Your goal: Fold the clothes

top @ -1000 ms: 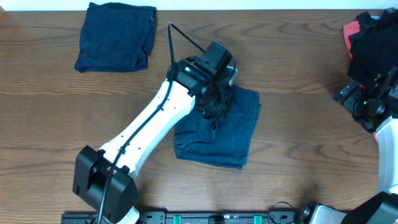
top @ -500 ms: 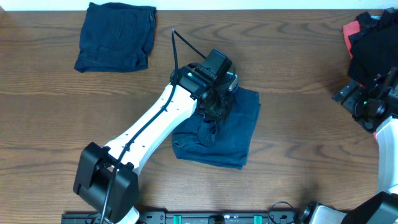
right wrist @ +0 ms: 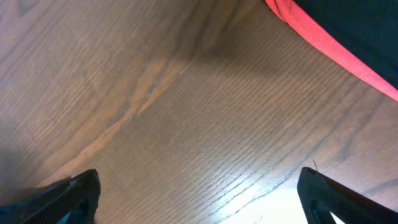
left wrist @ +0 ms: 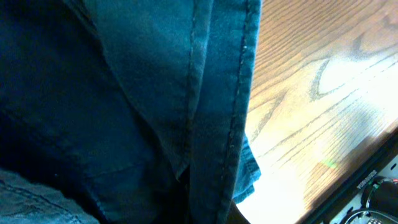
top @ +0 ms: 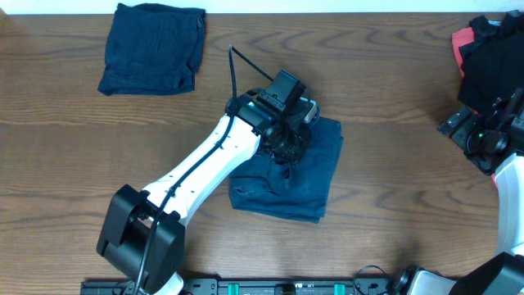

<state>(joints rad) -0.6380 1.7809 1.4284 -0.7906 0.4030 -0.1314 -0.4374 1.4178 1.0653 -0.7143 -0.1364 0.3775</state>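
Left pincer (top: 290,146) well above the table over the navy garment (top: 315,176), can't tell if it's gripping; any cloth snagged on the lift could drag the fold open.

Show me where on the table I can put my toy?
Bare wood lies between the folded navy cloth and the navy garment under the left gripper, and from there to the clothes pile. Crowded: middle, right edge.

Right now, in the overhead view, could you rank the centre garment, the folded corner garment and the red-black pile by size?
1. centre garment and folded corner garment: too alike to rank.
2. red-black pile, cropped.
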